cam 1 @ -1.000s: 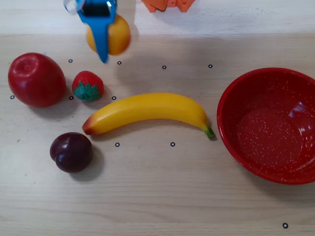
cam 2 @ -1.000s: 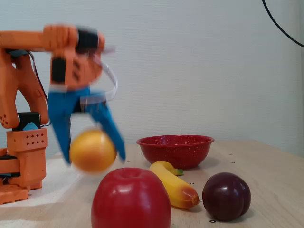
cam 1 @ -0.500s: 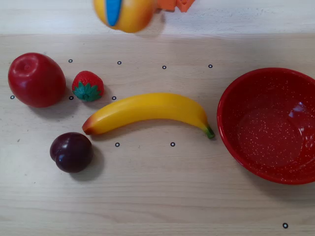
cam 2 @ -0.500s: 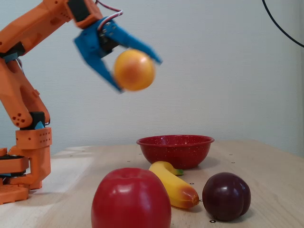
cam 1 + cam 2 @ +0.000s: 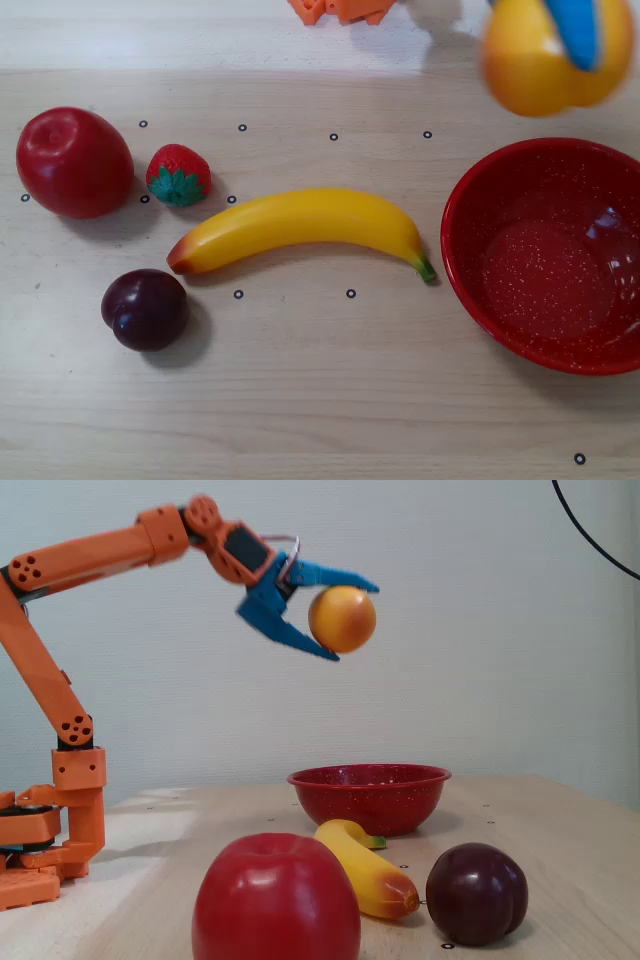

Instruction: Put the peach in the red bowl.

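Nearest, the apple (image 5: 276, 900) is sitting; my gripper (image 5: 345, 615) is clamping the peach (image 5: 343, 619), hanging at twelve o'clock above the red bowl (image 5: 368, 796).

Lab bench, dot-marked wooden table (image 5: 300, 400), plain wall (image 5: 480, 680)

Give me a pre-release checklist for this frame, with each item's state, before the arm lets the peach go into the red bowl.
1. Peach held between the end effector fingers: ok, lifted high off the table.
2. Peach directly above the red bowl: cannot tell; the fixed view suggests so, but in the overhead view the peach sits beyond the bowl's far rim.
3. Bowl empty: ok.
4. Bowl upright on the table: ok.
5. Banana clear of the bowl: ok, its stem tip lies near the rim, not over it.
6. Drop height: not ok, the peach hangs well above the rim and may bounce out.
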Available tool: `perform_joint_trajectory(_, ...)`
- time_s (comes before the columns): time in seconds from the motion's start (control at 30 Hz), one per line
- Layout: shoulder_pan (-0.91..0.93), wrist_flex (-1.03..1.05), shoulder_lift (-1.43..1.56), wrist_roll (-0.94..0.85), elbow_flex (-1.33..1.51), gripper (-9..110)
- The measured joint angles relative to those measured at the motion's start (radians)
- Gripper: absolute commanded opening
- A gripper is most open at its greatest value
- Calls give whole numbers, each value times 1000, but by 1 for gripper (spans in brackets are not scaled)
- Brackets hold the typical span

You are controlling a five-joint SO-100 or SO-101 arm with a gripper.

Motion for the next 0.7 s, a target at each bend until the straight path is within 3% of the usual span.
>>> perform_joint_trajectory(0.17,26,-169,-130,121,118,1)
perform_joint_trajectory(0.37,37,-256,-244,242,184,12)
perform_joint_trajectory(0.57,55,-209,-344,268,193,39)
perform_joint_trajectory(0.7,58,-87,-351,284,190,47)
